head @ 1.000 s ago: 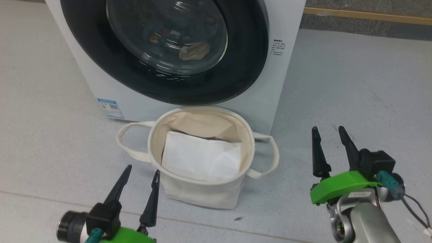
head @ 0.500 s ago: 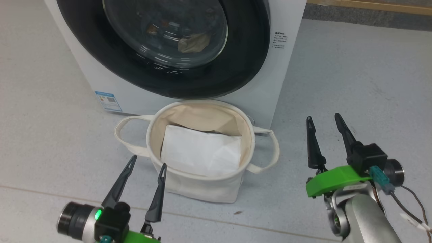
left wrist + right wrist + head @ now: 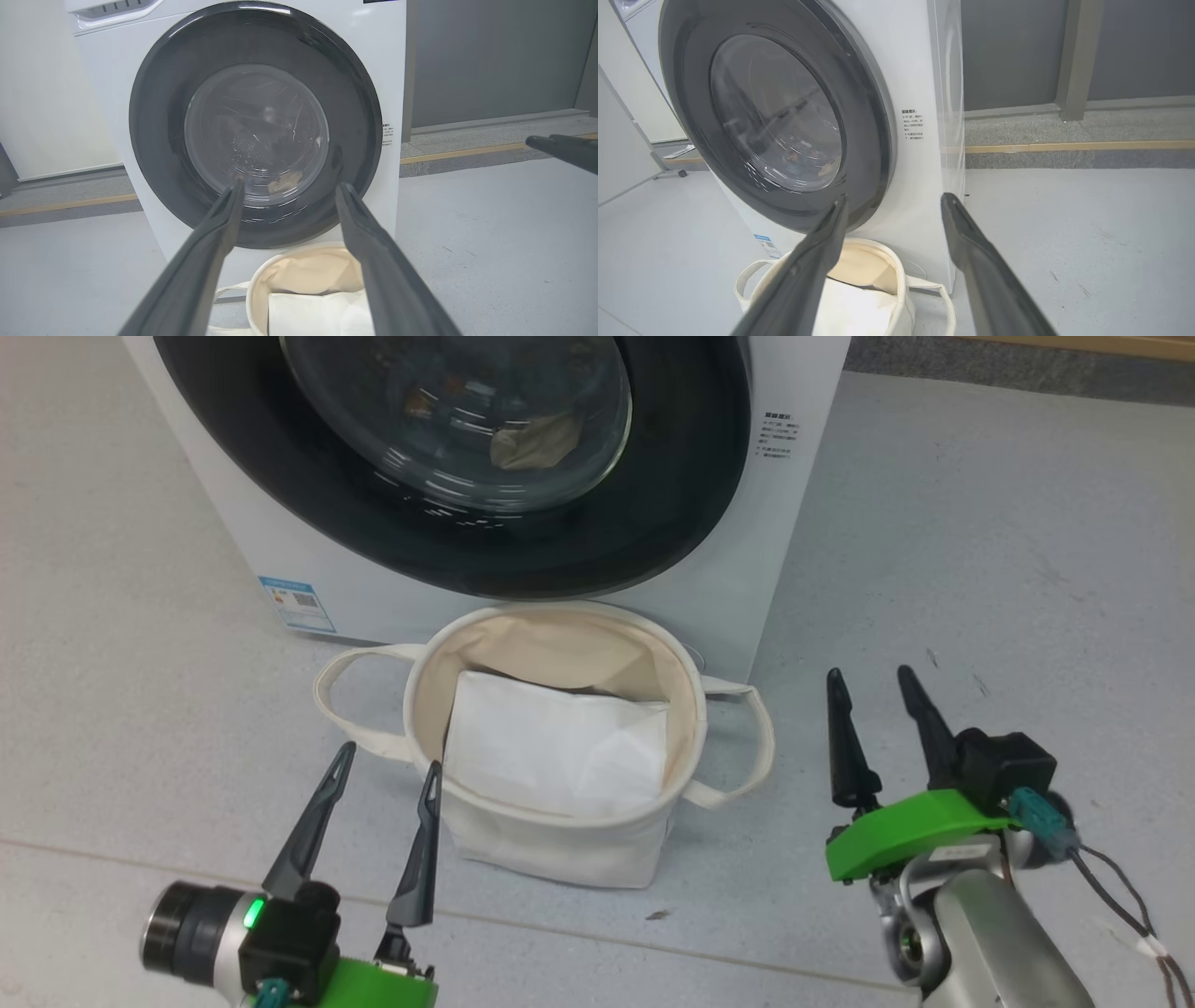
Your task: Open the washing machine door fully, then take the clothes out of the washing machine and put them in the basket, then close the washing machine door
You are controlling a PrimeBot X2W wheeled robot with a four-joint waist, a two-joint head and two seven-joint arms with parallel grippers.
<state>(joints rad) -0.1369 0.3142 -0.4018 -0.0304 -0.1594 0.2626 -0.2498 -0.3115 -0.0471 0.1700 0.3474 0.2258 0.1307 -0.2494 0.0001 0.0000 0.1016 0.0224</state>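
While left gripper & right gripper gape empty, clothes blur behind washing machine door glass.

The boxy washing machine is white, the rim of its round door glossy black, its label sticker blue; the round canvas basket cream.
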